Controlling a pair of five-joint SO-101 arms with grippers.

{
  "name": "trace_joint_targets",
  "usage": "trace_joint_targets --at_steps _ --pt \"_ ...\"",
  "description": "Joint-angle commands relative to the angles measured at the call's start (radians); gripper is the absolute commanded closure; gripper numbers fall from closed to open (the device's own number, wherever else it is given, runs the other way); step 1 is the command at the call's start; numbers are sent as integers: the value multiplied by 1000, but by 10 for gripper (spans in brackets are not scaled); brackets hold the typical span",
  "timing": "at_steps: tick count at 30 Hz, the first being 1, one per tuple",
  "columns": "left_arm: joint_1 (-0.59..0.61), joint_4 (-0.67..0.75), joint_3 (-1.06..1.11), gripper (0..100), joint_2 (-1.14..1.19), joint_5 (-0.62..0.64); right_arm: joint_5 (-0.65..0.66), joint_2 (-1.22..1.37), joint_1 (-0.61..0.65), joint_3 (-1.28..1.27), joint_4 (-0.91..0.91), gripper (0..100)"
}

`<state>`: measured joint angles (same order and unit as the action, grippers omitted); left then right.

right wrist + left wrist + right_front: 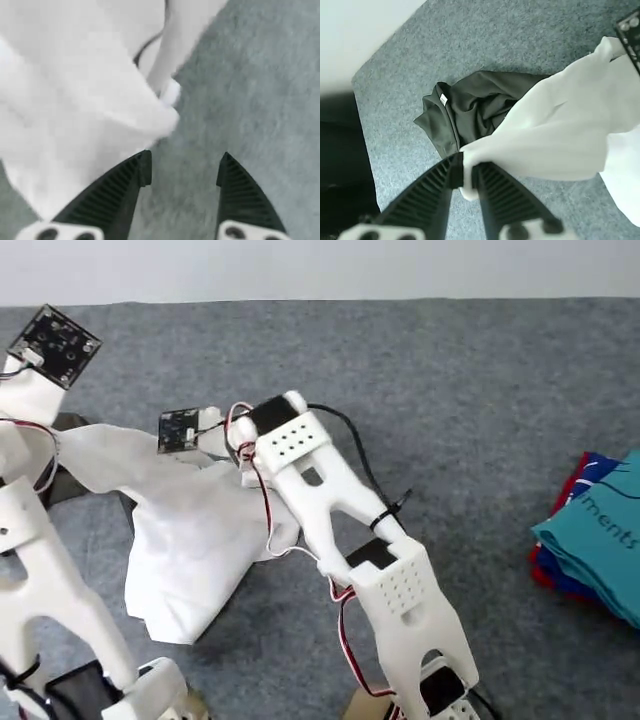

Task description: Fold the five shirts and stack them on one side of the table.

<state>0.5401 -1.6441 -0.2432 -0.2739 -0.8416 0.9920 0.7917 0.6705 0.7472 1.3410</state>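
Note:
A white shirt (195, 530) lies crumpled on the grey carpeted table at the left, one part stretched up toward the left arm. My left gripper (466, 172) is shut on an edge of the white shirt (555, 135), held above a dark shirt (470, 107) bunched on the carpet. The dark shirt (62, 480) peeks out beside the left arm in the high view. My right gripper (182, 167) is open just beside the white shirt (75, 100), with only carpet between its fingers. Folded shirts (595, 535), teal on top of blue and red, are stacked at the right edge.
The right arm (340, 530) stretches diagonally across the table's middle, its wrist over the white shirt's upper edge. The left arm (40, 560) stands along the left edge. Bare grey carpet (470, 410) spreads between the arms and the stack.

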Motion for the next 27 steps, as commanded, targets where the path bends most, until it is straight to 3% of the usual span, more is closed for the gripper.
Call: trace_joint_targets --at_steps 1,12,14,19,27 --pt "28 21 1 997 0 -5 31 13 27 35 -48 772" --pt "61 21 1 997 0 -5 95 97 82 35 -108 776" --pt "61 21 1 997 0 -5 133 105 82 35 -111 808" --pt "61 21 1 997 0 -5 181 77 61 37 -71 996" --pt "58 26 1 997 -5 -5 183 -61 -13 37 51 988"
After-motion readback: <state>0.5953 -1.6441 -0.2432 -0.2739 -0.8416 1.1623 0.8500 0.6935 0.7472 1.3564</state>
